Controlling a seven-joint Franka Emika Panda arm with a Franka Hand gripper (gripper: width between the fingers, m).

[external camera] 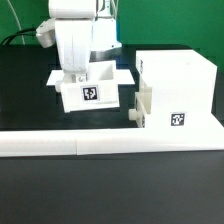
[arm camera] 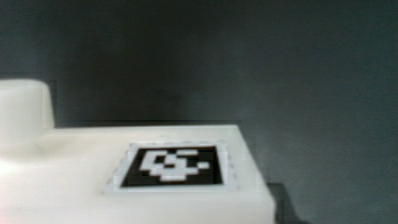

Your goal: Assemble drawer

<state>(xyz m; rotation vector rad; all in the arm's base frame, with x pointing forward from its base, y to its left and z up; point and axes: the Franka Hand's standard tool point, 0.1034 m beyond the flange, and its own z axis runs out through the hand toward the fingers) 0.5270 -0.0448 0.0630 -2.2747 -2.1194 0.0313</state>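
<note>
A small white open-topped drawer (external camera: 92,92) with a marker tag on its front is held above the black table at the exterior view's left. My gripper (external camera: 73,74) is lowered onto its left wall and appears closed on it; the fingertips are hidden by the white part. In the wrist view the drawer's tagged face (arm camera: 175,163) fills the lower frame, very close. The large white drawer housing (external camera: 178,85) stands at the exterior view's right. A second drawer front with a round knob (external camera: 134,113) sticks out of its left side. The small drawer's own knob shows in the wrist view (arm camera: 18,110).
A long white L-shaped barrier (external camera: 100,146) runs along the front of the table, just in front of both parts. The arm's white body (external camera: 75,30) rises behind the small drawer. Dark cables lie at the back left.
</note>
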